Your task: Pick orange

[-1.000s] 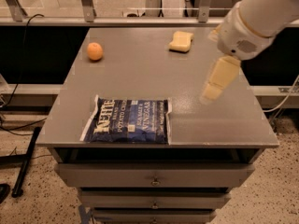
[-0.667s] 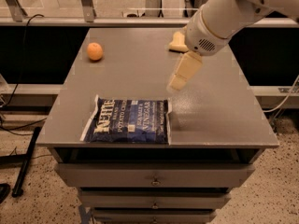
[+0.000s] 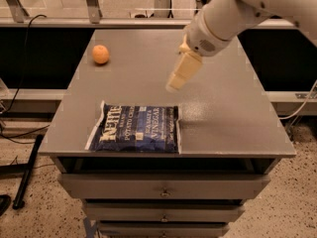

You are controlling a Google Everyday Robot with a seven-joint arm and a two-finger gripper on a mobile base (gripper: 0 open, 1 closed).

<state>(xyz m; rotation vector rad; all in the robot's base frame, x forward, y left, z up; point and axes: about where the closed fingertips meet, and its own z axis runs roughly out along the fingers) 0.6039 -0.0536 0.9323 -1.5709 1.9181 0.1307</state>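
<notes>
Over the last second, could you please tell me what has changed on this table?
The gripper swung left from the right side of the table to over its middle, closer to the orange. Nothing was grasped. The orange and chip bag stayed where they were.

Soft, even light from overhead falls on the grey table [image 3: 233,128], raising a pale, speckled sheen on its right half. The gripper [image 3: 172,85], poised over the table's middle just beyond the chip bag [image 3: 134,129], casts only a faint, diffuse shadow beside the bag.
</notes>
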